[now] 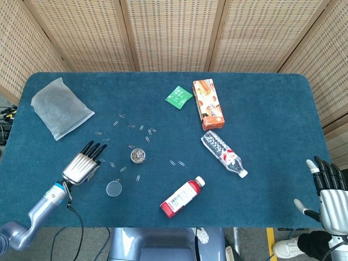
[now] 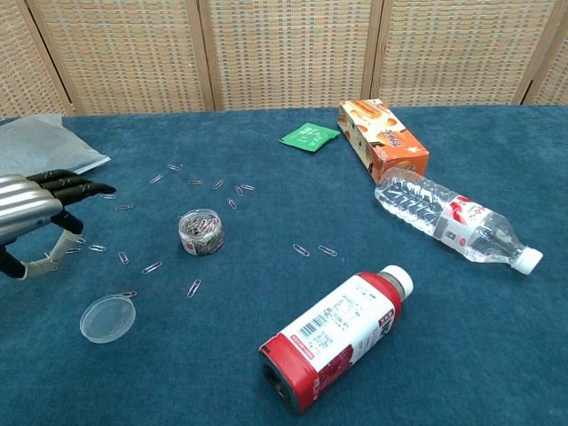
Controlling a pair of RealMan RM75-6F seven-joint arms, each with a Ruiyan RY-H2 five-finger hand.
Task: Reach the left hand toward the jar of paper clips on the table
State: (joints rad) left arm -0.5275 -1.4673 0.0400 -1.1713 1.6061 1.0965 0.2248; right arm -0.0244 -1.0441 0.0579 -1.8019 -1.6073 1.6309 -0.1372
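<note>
A: Status, left hand (image 1: pixel 82 165)?

B: Over the blue table cloth (image 1: pixel 261 109), near-left area. Palm down, fingers (image 2: pixel 78 186) extended and spread, holding nothing. Dark fingertips aim toward the table's middle. In chest view the hand sits at the left frame edge, thumb hanging below the palm.

A: Task item pos.?

B: Jar of paper clips (image 1: pixel 138 156): small clear round jar, upright, no lid, full of clips. It stands to the right of the left hand, apart from it, no contact. Chest view confirms: jar (image 2: pixel 201 231) is right of the fingertips with bare cloth between.

A: Lid?

B: Clear round lid (image 1: pixel 113 188) lies flat on the cloth, nearer the front edge than the jar, just beside the hand's wrist side. Not touching either one.

A: Loose clips?

B: Scattered paper clips (image 1: pixel 140 127) lie around the jar on all sides, some under or near the left fingertips; can't tell if any are touched.

A: Right hand?

B: Right hand (image 1: pixel 327 190) shows in head view only, off the table's near-right corner. Fingers straight, apart, empty.

A: Other items, ref. only?

B: Red drink bottle w/ white cap (image 1: pixel 182 197) on its side near the front edge. Clear water bottle (image 1: pixel 223 153) on its side, right of center. Orange carton (image 1: pixel 207 104) lying flat beyond it, green packet (image 1: pixel 179 96) just beside the carton's left. Grey plastic bag (image 1: pixel 61 107) at far left.
</note>
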